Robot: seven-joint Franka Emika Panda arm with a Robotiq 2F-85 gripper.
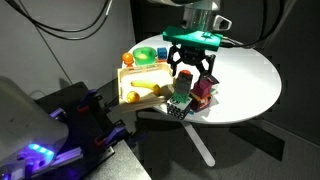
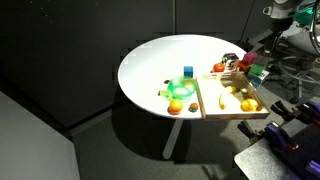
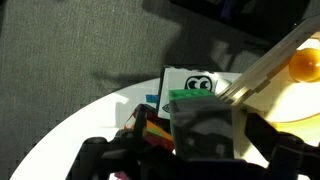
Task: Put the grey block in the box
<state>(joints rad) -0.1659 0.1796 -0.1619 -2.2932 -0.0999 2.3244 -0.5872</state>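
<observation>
1. The jaws (image 1: 196, 80) hang spread apart over the edge of the round surface (image 1: 250, 70), low above a tight cluster of toy pieces. As far as the pictures show, nothing is held between them.
2. In the wrist view the grey block (image 3: 200, 83) is the dark grey piece resting on a green block. It lies just ahead of the jaws, on top of a stack and outside the box (image 3: 265, 65). It looks cube-like, so no long axis appears to dictate the approach.
3. The wooden wall of the box runs slantwise just beside the block. I cannot tell whether the two touch. The carry should therefore be short: lift, cross the wall, set down.
4. Crowding is the likely trouble. A whitish piece with a printed face sits at the bottom of the stack, a magenta block (image 1: 203, 92) stands under one finger, and the black dotted face is a side of that same whitish piece.
5. The box already holds fruit, including an orange (image 3: 305, 65), so a free compartment is needed.
6. A blue block (image 2: 188, 72) stands well apart and should not interfere.
</observation>
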